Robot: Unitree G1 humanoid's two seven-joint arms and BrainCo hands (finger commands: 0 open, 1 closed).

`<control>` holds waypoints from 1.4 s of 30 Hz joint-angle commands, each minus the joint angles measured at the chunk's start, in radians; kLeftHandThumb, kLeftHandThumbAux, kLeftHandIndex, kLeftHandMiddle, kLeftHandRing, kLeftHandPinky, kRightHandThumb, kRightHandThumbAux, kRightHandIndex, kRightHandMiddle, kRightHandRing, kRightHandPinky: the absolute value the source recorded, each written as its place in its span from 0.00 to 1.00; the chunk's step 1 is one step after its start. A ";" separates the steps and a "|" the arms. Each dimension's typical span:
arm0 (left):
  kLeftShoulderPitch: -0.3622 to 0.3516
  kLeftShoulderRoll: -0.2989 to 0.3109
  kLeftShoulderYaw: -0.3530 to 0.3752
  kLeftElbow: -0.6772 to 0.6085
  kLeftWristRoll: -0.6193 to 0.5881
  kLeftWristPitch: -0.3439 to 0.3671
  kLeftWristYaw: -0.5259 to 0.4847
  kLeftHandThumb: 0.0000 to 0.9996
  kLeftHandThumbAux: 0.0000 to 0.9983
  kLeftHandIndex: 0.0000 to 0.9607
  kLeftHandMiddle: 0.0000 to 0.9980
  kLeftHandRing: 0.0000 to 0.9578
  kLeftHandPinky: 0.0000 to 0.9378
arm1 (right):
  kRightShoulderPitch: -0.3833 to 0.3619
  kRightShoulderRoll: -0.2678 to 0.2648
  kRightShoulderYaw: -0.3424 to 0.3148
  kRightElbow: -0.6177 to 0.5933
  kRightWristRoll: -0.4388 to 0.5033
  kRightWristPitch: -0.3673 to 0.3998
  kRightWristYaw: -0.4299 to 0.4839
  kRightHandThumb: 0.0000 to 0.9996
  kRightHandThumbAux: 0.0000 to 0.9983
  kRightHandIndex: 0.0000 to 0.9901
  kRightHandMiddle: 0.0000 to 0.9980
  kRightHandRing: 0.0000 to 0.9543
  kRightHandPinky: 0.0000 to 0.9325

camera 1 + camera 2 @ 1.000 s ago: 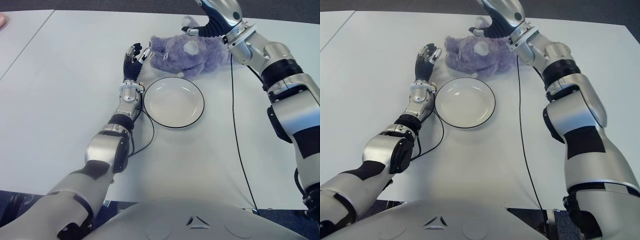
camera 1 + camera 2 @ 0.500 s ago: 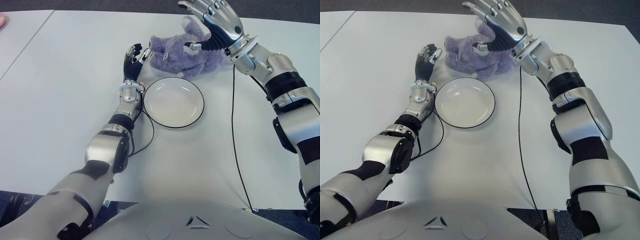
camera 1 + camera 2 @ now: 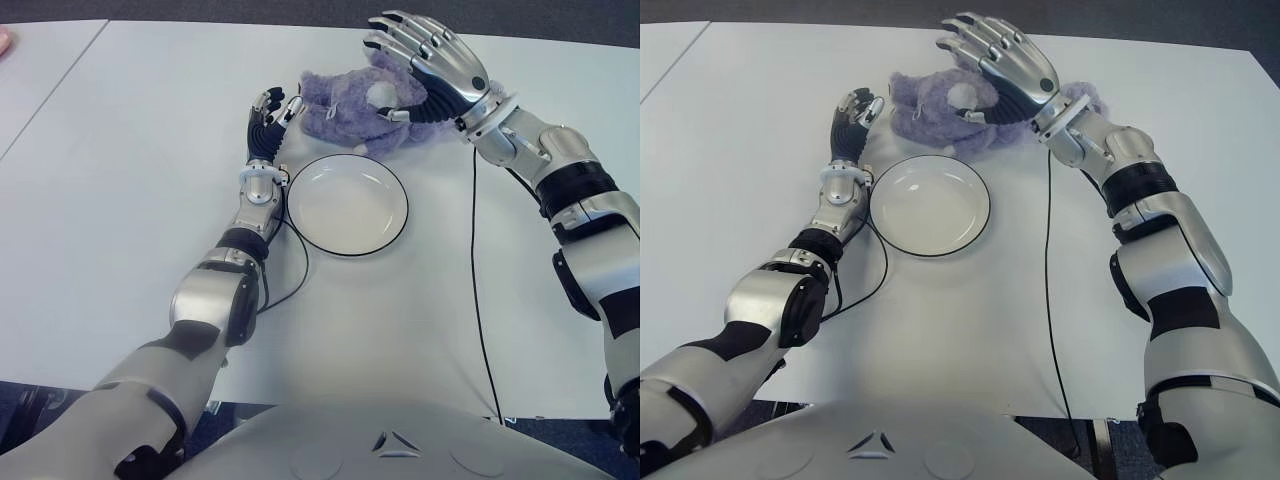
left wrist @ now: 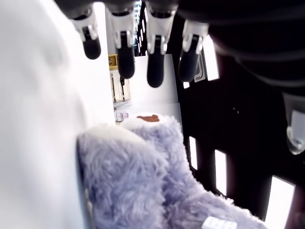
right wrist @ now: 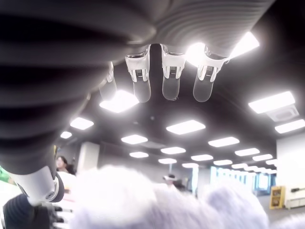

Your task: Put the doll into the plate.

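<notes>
My left hand (image 3: 268, 112) sits upper-middle with fingers loose and empty just left of the doll (image 3: 352, 108), the plate (image 3: 347, 204) at centre is bare, my right hand (image 3: 425, 62) hovers fingers-spread over the doll upper right, nothing gripped, so grasp and transfer remain.

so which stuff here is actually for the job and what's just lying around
For the job:
- doll, on the table beyond the plate
- plate, empty
- right hand, open over the doll
- left hand, open beside the doll

Just lying about:
- black cable
- table
</notes>
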 commanded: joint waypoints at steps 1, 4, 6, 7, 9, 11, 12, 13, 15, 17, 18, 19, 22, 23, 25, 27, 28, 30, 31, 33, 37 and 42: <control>0.264 -0.065 -0.019 0.174 0.042 0.082 0.022 0.00 0.42 0.23 0.20 0.15 0.00 | 0.072 0.017 0.006 0.068 -0.024 -0.009 -0.012 0.30 0.59 0.00 0.00 0.00 0.01; 0.263 -0.065 -0.021 0.174 0.043 0.080 0.023 0.00 0.41 0.23 0.20 0.15 0.00 | 0.076 0.036 0.008 0.090 -0.023 -0.008 -0.029 0.30 0.60 0.00 0.00 0.00 0.01; 0.259 -0.067 -0.021 0.172 0.042 0.079 0.025 0.00 0.41 0.23 0.20 0.15 0.00 | 0.077 0.042 0.008 0.097 -0.020 -0.012 -0.029 0.31 0.60 0.00 0.00 0.00 0.01; 0.256 -0.067 -0.022 0.171 0.041 0.087 0.024 0.00 0.41 0.23 0.20 0.15 0.00 | 0.081 0.054 0.009 0.103 -0.015 -0.016 -0.025 0.31 0.60 0.00 0.00 0.00 0.01; 0.252 -0.069 -0.021 0.171 0.040 0.098 0.023 0.00 0.42 0.23 0.20 0.15 0.01 | 0.087 0.071 0.011 0.110 -0.009 -0.020 -0.020 0.32 0.60 0.00 0.00 0.00 0.01; 0.252 -0.070 -0.020 0.173 0.039 0.103 0.024 0.00 0.42 0.23 0.21 0.15 0.02 | 0.089 0.079 0.011 0.114 -0.008 -0.022 -0.020 0.33 0.60 0.00 0.00 0.00 0.00; 0.253 -0.070 -0.021 0.172 0.040 0.102 0.026 0.00 0.43 0.23 0.21 0.15 0.02 | 0.090 0.085 0.014 0.121 -0.012 -0.021 -0.025 0.33 0.60 0.00 0.00 0.00 0.00; 0.253 -0.070 -0.021 0.172 0.040 0.101 0.027 0.00 0.43 0.22 0.21 0.15 0.02 | 0.090 0.089 0.015 0.127 -0.014 -0.021 -0.028 0.33 0.60 0.00 0.00 0.00 0.00; 0.253 -0.071 -0.022 0.172 0.040 0.100 0.032 0.00 0.43 0.22 0.21 0.15 0.01 | 0.087 0.101 0.024 0.153 -0.025 -0.018 -0.048 0.33 0.60 0.00 0.00 0.01 0.00; 0.254 -0.073 -0.019 0.172 0.036 0.101 0.028 0.00 0.43 0.23 0.21 0.15 0.01 | 0.080 0.111 0.029 0.179 -0.031 -0.021 -0.065 0.32 0.60 0.00 0.00 0.01 0.00; 0.254 -0.073 -0.017 0.172 0.035 0.102 0.026 0.00 0.43 0.23 0.21 0.15 0.01 | 0.077 0.115 0.030 0.189 -0.032 -0.023 -0.070 0.32 0.60 0.00 0.00 0.01 0.00; 0.254 -0.074 -0.017 0.172 0.034 0.103 0.026 0.00 0.43 0.23 0.21 0.15 0.00 | 0.071 0.120 0.033 0.205 -0.034 -0.021 -0.076 0.32 0.60 0.00 0.00 0.01 0.00; 0.255 -0.075 -0.017 0.172 0.034 0.100 0.025 0.00 0.42 0.23 0.20 0.15 0.00 | 0.051 0.135 0.036 0.254 -0.034 -0.010 -0.084 0.32 0.60 0.00 0.00 0.00 0.00; 0.256 -0.076 -0.016 0.172 0.033 0.098 0.025 0.00 0.42 0.23 0.20 0.14 0.00 | 0.041 0.144 0.033 0.277 -0.029 -0.004 -0.080 0.32 0.61 0.00 0.00 0.00 0.00; 0.256 -0.076 -0.016 0.172 0.033 0.096 0.024 0.00 0.42 0.23 0.20 0.14 0.00 | 0.031 0.154 0.032 0.302 -0.025 0.002 -0.078 0.34 0.61 0.00 0.00 0.00 0.02; 0.257 -0.077 -0.016 0.172 0.033 0.094 0.025 0.00 0.41 0.23 0.20 0.14 0.00 | 0.024 0.159 0.029 0.319 -0.021 0.003 -0.075 0.35 0.61 0.00 0.00 0.00 0.05; 0.257 -0.077 -0.015 0.172 0.032 0.094 0.024 0.00 0.41 0.23 0.20 0.14 0.00 | 0.022 0.165 0.024 0.327 -0.012 0.005 -0.065 0.35 0.61 0.00 0.00 0.00 0.05; 0.257 -0.078 -0.014 0.172 0.030 0.094 0.020 0.00 0.41 0.22 0.20 0.14 0.00 | 0.019 0.179 0.013 0.344 0.003 0.014 -0.045 0.39 0.61 0.00 0.00 0.00 0.08; 0.258 -0.078 -0.013 0.172 0.030 0.093 0.018 0.00 0.40 0.22 0.20 0.13 0.00 | 0.018 0.185 0.009 0.353 0.010 0.021 -0.038 0.39 0.61 0.00 0.00 0.00 0.09; 0.259 -0.079 -0.012 0.172 0.028 0.092 0.016 0.00 0.40 0.23 0.20 0.13 0.00 | 0.016 0.200 0.002 0.370 0.018 0.037 -0.028 0.42 0.62 0.00 0.00 0.00 0.10; 0.260 -0.080 -0.009 0.172 0.024 0.091 0.009 0.00 0.39 0.23 0.20 0.13 0.00 | 0.013 0.223 -0.010 0.396 0.031 0.063 -0.015 0.45 0.62 0.00 0.00 0.00 0.10; 0.262 -0.082 -0.007 0.171 0.023 0.083 0.009 0.00 0.39 0.25 0.21 0.13 0.00 | 0.011 0.234 -0.021 0.408 0.044 0.077 -0.014 0.49 0.62 0.00 0.00 0.01 0.12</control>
